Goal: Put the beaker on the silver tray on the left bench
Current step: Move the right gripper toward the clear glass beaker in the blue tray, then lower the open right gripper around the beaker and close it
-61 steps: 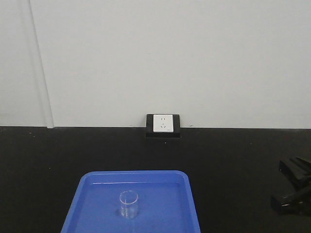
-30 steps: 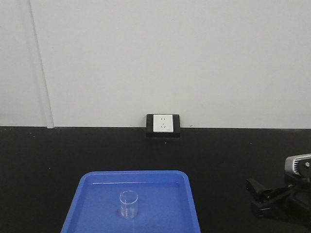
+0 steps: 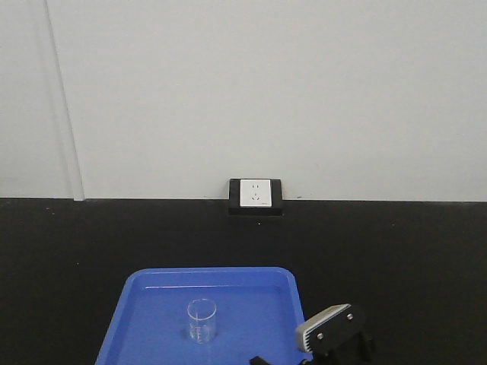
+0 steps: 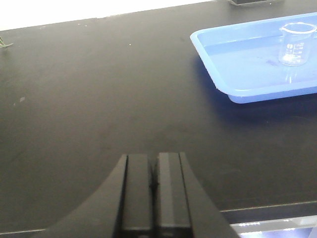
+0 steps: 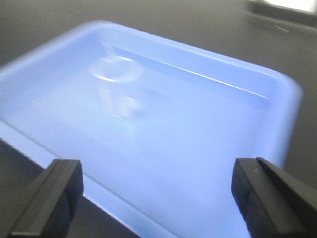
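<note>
Right gripper point(image 5: 156, 186) has swung in over the blue tray point(image 3: 251, 319), wide open, empty; overshoot could topple the beaker point(image 3: 202, 320).

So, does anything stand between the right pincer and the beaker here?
Nothing visible does. The beaker stands alone in the blue tray, and the open right pincer faces it across bare tray floor; only the tray's low near rim lies between them. The silver tray is not in view.

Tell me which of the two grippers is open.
The right gripper: its fingers stand wide apart over the blue tray's near edge, facing the beaker. The left gripper has its fingers closed together above the black bench.
</note>
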